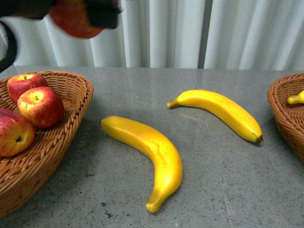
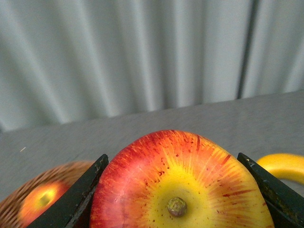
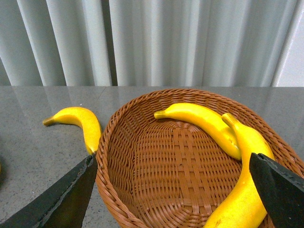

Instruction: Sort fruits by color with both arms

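My left gripper point(image 1: 80, 16) is shut on a red and yellow apple point(image 1: 75, 21), held high above the left wicker basket point(image 1: 71, 118). In the left wrist view the apple point(image 2: 178, 185) fills the space between the black fingers point(image 2: 78, 194). Three apples point(image 1: 40, 105) lie in the left basket. Two bananas lie on the grey table, one near the middle point(image 1: 151, 151) and one further right point(image 1: 223, 110). My right gripper point(image 3: 173, 194) is open over the right basket point(image 3: 142, 190), which holds two bananas point(image 3: 204, 121).
The right basket's edge point(image 1: 285, 111) shows at the front view's right side with a banana tip point(image 1: 296, 98). A pale curtain hangs behind the table. A banana point(image 3: 80, 121) lies on the table beside the right basket.
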Robot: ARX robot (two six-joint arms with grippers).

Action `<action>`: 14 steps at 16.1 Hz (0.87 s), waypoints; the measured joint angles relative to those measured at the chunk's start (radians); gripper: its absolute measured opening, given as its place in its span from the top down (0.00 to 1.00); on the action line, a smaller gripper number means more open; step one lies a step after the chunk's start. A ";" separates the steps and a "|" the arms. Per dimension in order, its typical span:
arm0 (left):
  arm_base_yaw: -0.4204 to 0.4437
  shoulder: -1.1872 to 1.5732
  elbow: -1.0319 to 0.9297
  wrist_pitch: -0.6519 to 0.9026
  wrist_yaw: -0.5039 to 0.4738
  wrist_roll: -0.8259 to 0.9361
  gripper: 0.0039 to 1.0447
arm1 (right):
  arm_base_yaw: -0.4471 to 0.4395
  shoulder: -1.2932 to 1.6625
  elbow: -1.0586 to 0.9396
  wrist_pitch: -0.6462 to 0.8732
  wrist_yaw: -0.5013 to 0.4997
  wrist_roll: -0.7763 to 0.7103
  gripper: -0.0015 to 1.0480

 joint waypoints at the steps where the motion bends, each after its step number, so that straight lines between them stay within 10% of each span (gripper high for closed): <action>1: 0.039 -0.082 -0.102 -0.040 -0.071 -0.033 0.32 | 0.000 0.000 0.000 0.000 0.000 0.000 0.06; 4: 0.125 -0.321 -0.298 -0.176 -0.158 -0.173 0.32 | 0.000 0.000 0.000 0.000 0.000 0.000 0.06; 7: 0.094 -0.356 -0.340 -0.176 -0.187 -0.239 0.04 | 0.000 0.000 0.000 0.000 0.000 0.000 0.06; 14: -0.033 -0.621 -0.389 -0.106 -0.301 -0.107 0.06 | 0.000 0.000 0.000 0.000 0.000 0.000 0.06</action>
